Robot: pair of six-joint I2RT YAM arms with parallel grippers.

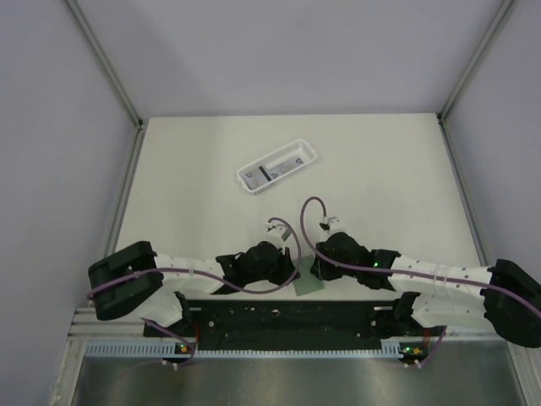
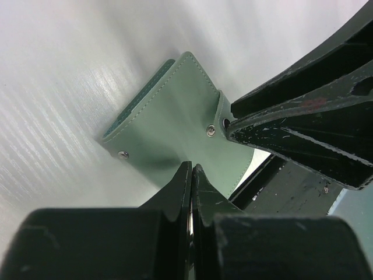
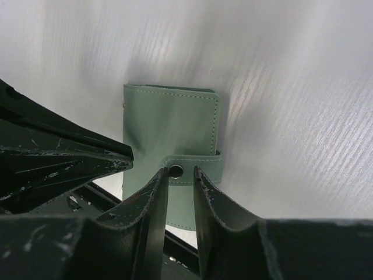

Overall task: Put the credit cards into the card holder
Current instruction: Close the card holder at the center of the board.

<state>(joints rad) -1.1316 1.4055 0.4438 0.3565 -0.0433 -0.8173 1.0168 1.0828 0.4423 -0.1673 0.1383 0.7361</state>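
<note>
Card holder (image 1: 309,282): flat sage-green stitched wallet, snap tab unfastened, at near edge of white table (image 1: 380,169), between both grippers. White slotted plastic basket (image 1: 304,154) well apart; light-grey striped credit cards (image 1: 269,173) apparently inside. Left gripper (image 2: 191,170): fingers pinched together at holder's edge. Right gripper (image 3: 180,170): narrow gap, straddling snap tab (image 3: 207,158); grip unconfirmed. Step judged: opening holder. Next move calls for pulling tab back while left steadies.

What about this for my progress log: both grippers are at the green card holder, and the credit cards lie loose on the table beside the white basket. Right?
No: the top view shows the credit cards inside the white basket, not loose beside it. The left gripper and right gripper are at the green card holder.
</note>
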